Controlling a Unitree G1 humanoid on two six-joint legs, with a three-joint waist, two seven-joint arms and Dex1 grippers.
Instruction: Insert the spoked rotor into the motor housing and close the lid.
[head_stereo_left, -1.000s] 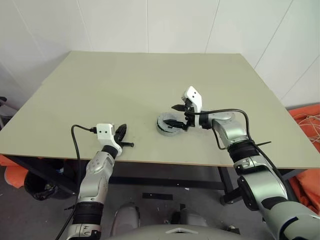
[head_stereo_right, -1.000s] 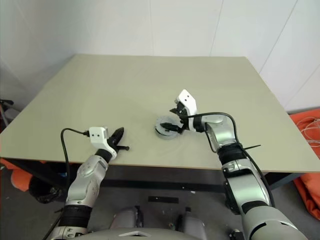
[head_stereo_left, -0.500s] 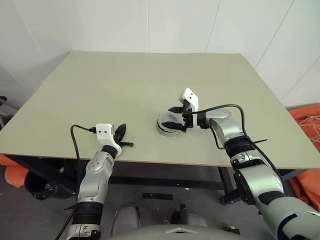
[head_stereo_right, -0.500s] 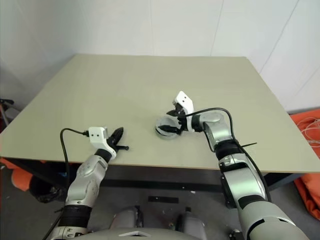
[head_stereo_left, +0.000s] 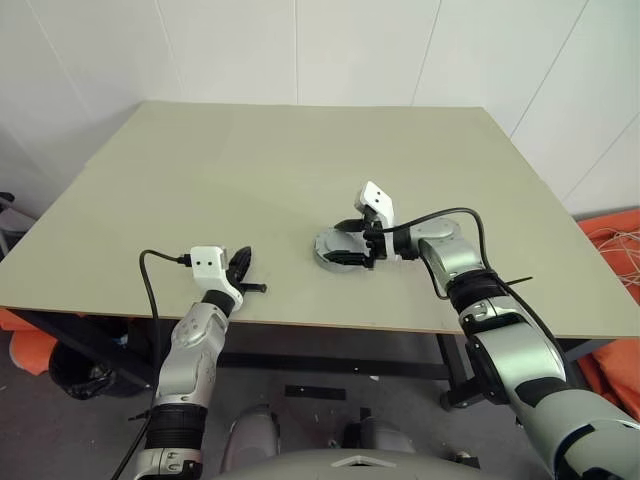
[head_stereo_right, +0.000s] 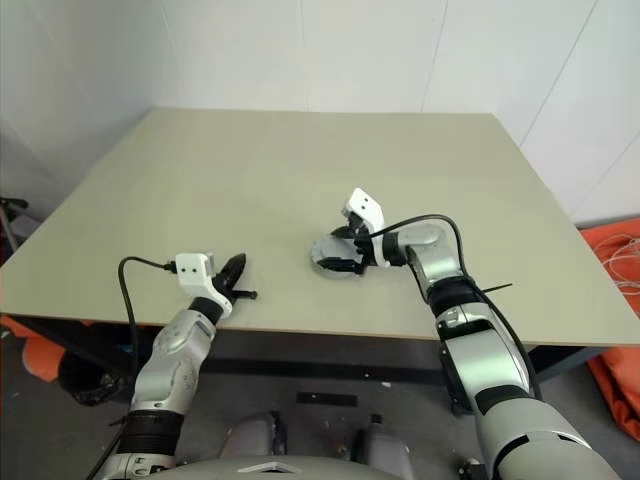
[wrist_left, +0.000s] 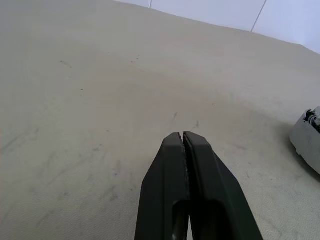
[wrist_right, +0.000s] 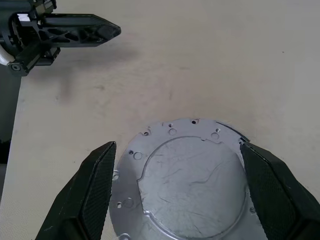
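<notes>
Nearest you: left gripper (head_stereo_left: 243, 272), fingers pressed together and holding nothing, level above the table (head_stereo_left: 200, 180) just inside its near edge. Bare tabletop lies to its left and ahead. Right of centre, near the front edge: the motor housing (wrist_right: 187, 175), flat silver lid (wrist_right: 192, 172) seated on top, contents hidden. Right gripper (head_stereo_left: 349, 241), jaws spread wide, straddles the housing's rim from the right. Beyond: the far half of the table is open room.

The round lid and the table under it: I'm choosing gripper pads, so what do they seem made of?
The lid looks like bare metal, probably aluminium: silver-grey, matte sheen, fine scratches, small drilled holes around its rim. The table looks like a painted or laminated board: flat beige, dull, lightly scuffed. Neither material is certain from sight.
</notes>
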